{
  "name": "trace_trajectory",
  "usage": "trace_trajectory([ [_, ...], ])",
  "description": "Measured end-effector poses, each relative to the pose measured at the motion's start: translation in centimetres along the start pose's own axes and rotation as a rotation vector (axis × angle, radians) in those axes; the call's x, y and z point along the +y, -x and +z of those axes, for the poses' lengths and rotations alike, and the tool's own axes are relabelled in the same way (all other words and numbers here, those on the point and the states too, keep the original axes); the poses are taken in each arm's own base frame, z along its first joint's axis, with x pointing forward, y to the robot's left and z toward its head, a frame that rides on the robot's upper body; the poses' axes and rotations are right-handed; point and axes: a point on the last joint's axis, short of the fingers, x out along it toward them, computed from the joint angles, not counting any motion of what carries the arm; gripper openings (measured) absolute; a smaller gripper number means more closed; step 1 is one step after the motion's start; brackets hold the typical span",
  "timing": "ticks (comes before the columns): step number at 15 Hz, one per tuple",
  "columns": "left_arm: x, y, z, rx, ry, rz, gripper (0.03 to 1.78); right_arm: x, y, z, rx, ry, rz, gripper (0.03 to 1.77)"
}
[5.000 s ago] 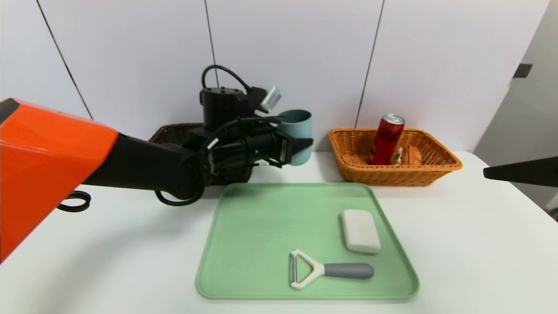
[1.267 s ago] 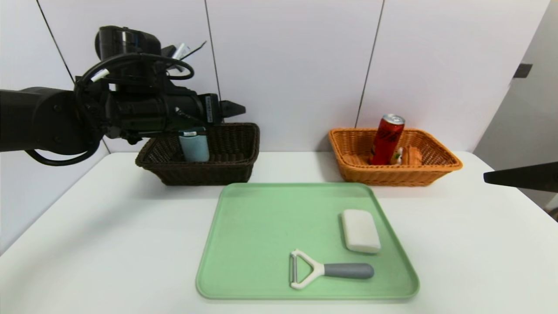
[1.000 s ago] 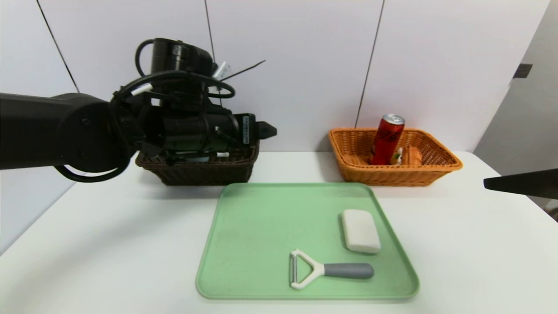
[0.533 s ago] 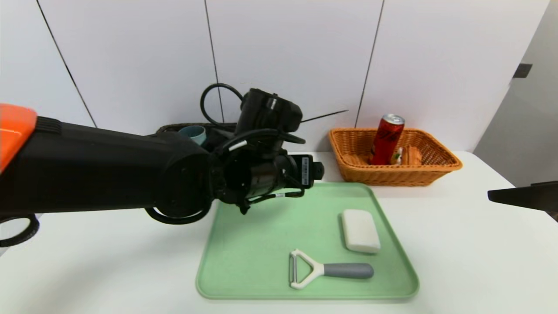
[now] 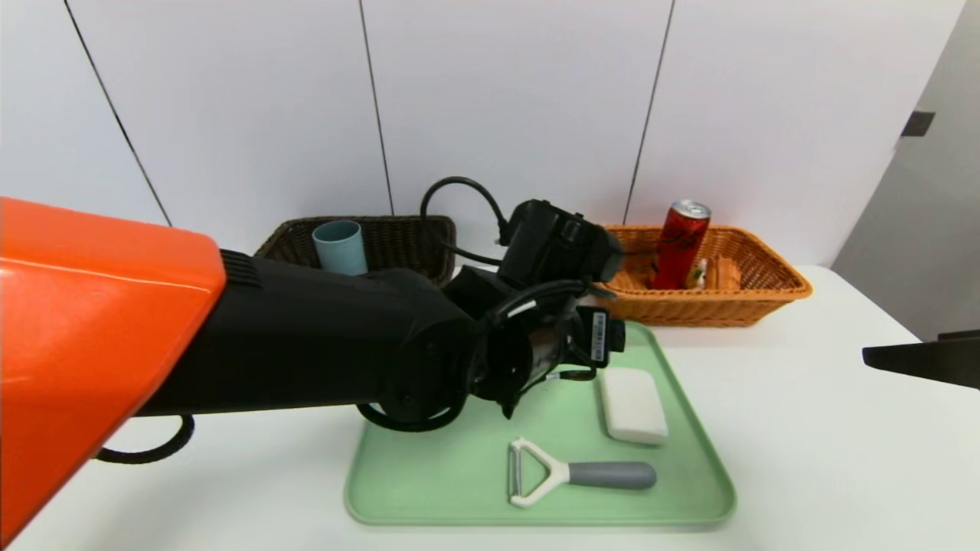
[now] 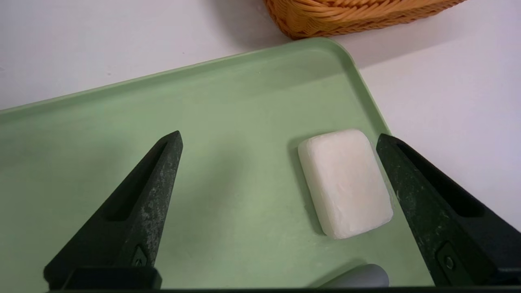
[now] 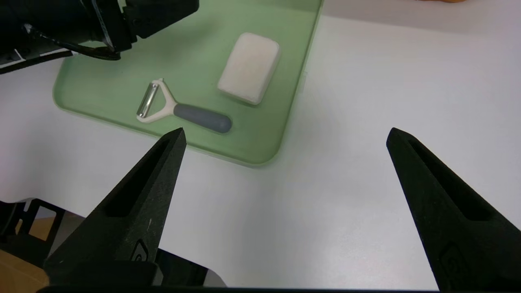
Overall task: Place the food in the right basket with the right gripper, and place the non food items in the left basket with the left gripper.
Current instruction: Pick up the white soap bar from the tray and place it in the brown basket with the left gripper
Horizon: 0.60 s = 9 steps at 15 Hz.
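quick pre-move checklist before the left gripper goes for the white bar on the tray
1. Left gripper open and holding nothing: ok, fingers spread wide over the green tray.
2. White bar lined up between the fingers: not ok, it lies close to one finger, off centre.
3. White bar free of neighbours: ok, the peeler lies apart from it on the tray.
4. Left basket has room: ok, only the blue-grey cup stands in it.
5. Right gripper out of the way: ok, open and off to the right, above bare table.
6. Food already sorted: ok, the soda can stands in the right basket.
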Motion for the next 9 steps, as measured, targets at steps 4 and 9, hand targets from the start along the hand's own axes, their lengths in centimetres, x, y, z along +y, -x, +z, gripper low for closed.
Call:
trace_trajectory([
  [4, -2.0, -1.7, -1.8, 0.054, -0.040, -0.004, 1.69, -0.1, 0.0, -0.2, 0.002, -0.006, -0.007, 1.70],
  [9, -4.3, -3.1, -3.5, 0.069, -0.073, 0.002, 1.69, -0.3, 0.0, -0.4, 0.007, -0.014, -0.016, 1.70],
])
